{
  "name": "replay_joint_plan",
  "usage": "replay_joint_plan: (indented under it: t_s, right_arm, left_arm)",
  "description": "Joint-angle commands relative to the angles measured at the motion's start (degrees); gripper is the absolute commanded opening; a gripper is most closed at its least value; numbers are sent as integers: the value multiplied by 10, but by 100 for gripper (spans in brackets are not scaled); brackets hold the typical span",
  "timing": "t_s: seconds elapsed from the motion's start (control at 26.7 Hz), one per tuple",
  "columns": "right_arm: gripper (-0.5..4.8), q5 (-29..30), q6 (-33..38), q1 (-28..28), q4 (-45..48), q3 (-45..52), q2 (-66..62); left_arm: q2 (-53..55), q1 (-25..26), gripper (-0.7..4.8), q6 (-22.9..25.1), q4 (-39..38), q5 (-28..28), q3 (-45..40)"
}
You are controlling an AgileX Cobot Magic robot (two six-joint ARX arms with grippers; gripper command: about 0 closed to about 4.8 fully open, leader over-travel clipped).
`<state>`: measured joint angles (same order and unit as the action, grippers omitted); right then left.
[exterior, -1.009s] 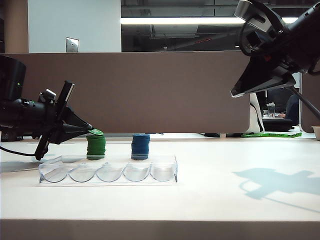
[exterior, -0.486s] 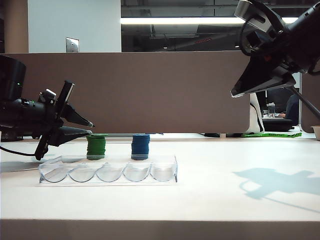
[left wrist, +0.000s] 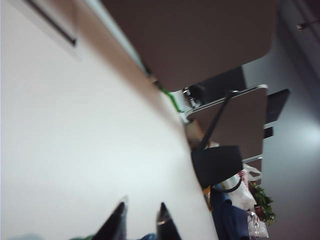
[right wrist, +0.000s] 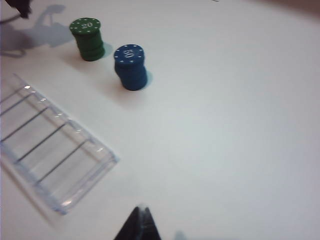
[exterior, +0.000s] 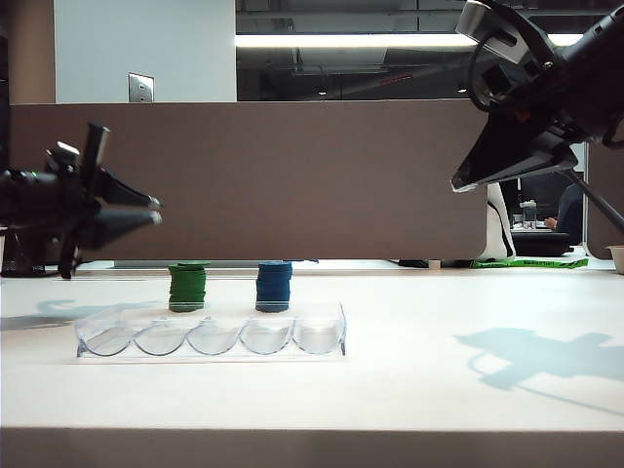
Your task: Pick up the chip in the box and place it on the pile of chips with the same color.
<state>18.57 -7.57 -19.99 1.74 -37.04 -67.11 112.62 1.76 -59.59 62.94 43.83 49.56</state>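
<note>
The green chip pile (exterior: 187, 286) is being left below and right of the empty, slightly parted left gripper (exterior: 146, 213) (right gripper (right wrist: 140, 225), pinched together, is parked farther off).

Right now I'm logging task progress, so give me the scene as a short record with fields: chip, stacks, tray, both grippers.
chip: green "20" chip lies on top of the green stack
blue stack: stands beside the green one, apart from it
tray: clear tray in front of both stacks, slots look empty
left gripper: jaws slightly apart, holding nothing, in the air up and left of the green stack
right gripper: high over the table's right side, tips together, holding nothing
</note>
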Motion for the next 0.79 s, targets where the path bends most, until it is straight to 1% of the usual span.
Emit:
replay_joint_plan:
  t_s: [0.04, 0.11, 0.15, 0.3, 0.34, 0.52, 0.67, 0.79]
  right_arm:
    - [-5, -66, -15, 0, 32, -2, 3]
    - [-5, -98, -15, 3, 50, -2, 3]
    - [-5, -99, -15, 11, 68, -2, 5]
    - [-5, -97, -9, 32, 91, -2, 16]
    - [-5, -97, -3, 36, 93, -2, 20]
    - [-5, -96, 1, 70, 87, -2, 43]
    - [-5, -95, 2, 85, 80, -2, 65]
    - [-5, -95, 2, 96, 70, -2, 84]
  left_arm:
    - [-3, 8, -5, -2, 78, 21, 2]
    - [-3, 13, -5, 19, 110, 21, 2]
    - [-4, 16, -5, 37, 133, 20, 2]
    - [-4, 27, -5, 63, 195, 18, 2]
    - [-5, 30, -5, 69, 199, 14, 2]
    - [-13, 43, -5, 102, 199, 10, 1]
    - [-22, 50, -5, 119, 197, 8, -1]
    - [-36, 50, -5, 159, 168, 1, -1]
